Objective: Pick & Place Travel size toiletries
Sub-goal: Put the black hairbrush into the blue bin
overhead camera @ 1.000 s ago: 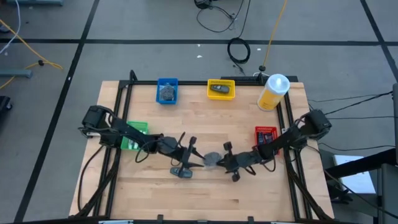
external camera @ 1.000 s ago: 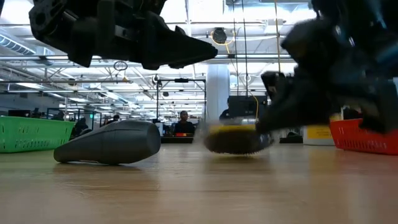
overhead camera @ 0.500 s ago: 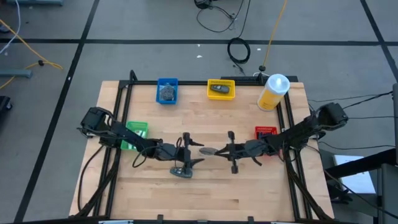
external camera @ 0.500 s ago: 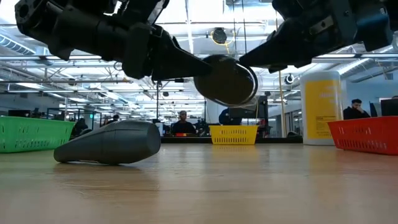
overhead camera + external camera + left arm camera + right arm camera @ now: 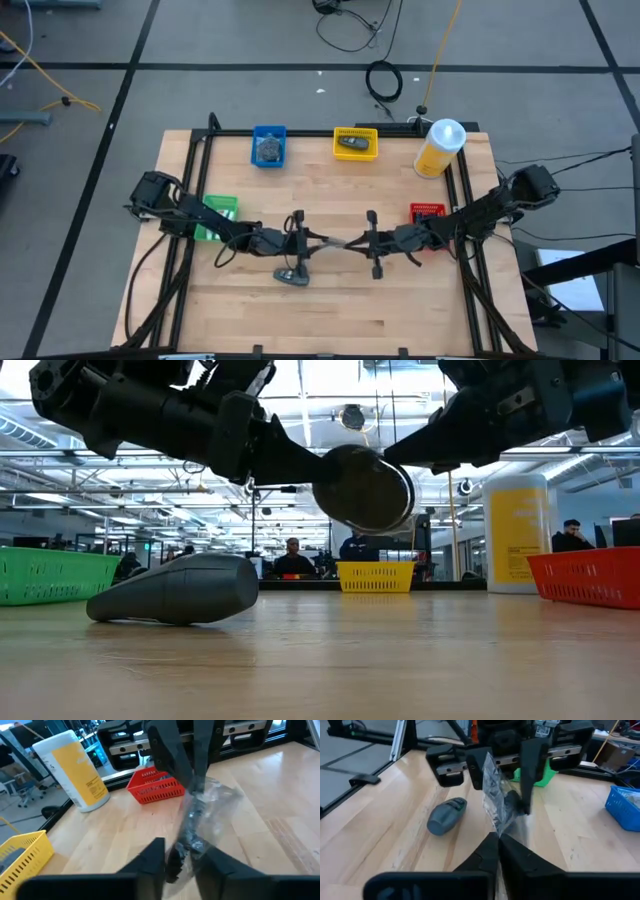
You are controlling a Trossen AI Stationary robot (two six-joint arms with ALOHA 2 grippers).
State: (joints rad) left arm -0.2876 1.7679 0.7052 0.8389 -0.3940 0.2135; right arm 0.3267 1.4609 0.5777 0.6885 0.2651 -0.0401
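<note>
A flat round grey disc in clear wrap [image 5: 363, 488] hangs in the air between both grippers above the table's middle, also seen as the disc [image 5: 335, 243] from above. My left gripper [image 5: 322, 240] comes at it from the left and my right gripper [image 5: 349, 243] from the right; the right is shut on it, the left is still closing around it. A dark oblong tube [image 5: 292, 277] lies on its side on the table just nearer than the left gripper, and shows as the dark tube [image 5: 446, 815] in the right wrist view. My left gripper is closing its two fingers around the disc's left edge [image 5: 186, 851], level, from the table's left. The disc stands on edge, lifted clear of the table. My right gripper pinches the clear wrap at the disc's right edge [image 5: 496, 827] between its shut fingertips, level, from the table's right.
A green tray [image 5: 215, 218] sits at the left edge and a red tray [image 5: 427, 218] at the right. Along the far edge stand a blue tray [image 5: 269, 146] and a yellow tray [image 5: 355, 143], each with an item, and a tall yellow bottle [image 5: 440, 148].
My right gripper lifted the disc from the table and carried it up and slightly toward the far edge. My left gripper moved toward the far edge, and its fingers closed partway around the disc's left edge. The dark tube stayed where it was.
</note>
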